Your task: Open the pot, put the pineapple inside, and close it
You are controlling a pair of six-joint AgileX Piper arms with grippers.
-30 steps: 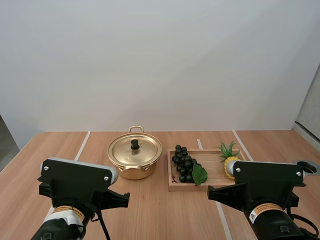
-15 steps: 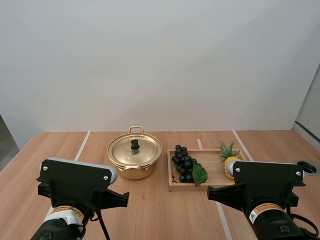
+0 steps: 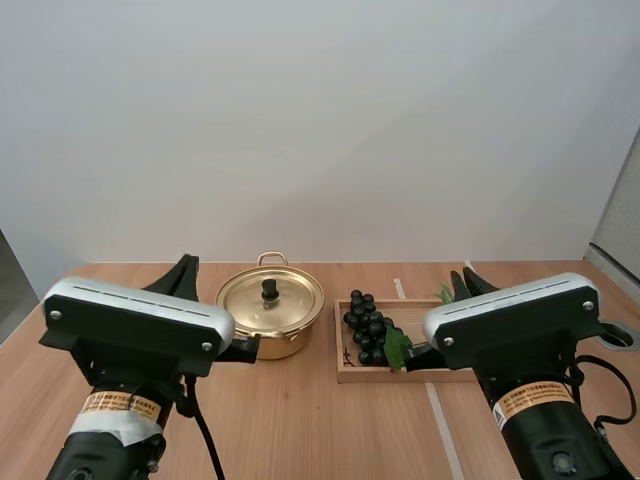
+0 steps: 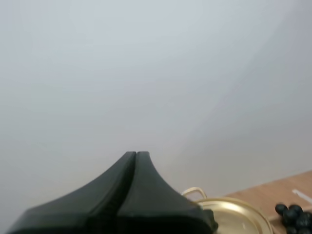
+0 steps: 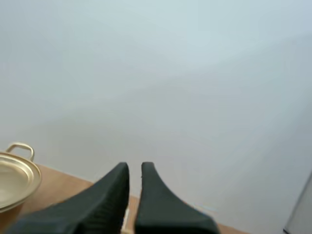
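A gold pot stands on the table with its lid on, black knob upright. Right of it a wooden tray holds black grapes. The pineapple is hidden behind my right arm; only green leaf tips peek out. My left gripper is raised, its fingers pressed together as one wedge, with the pot's lid below and beyond it. My right gripper is also raised and holds nothing, its fingers nearly together with a thin slit, the pot's rim off to one side.
My left arm stands near the table's front, left of the pot. A round grey fitting sits in the table at the far right. Bare wood lies in front of the pot and tray.
Both arms have lifted and tilted up, so their wrist housings sit higher in the high view. The right one now covers the pineapple. Pot, tray and grapes stay put.
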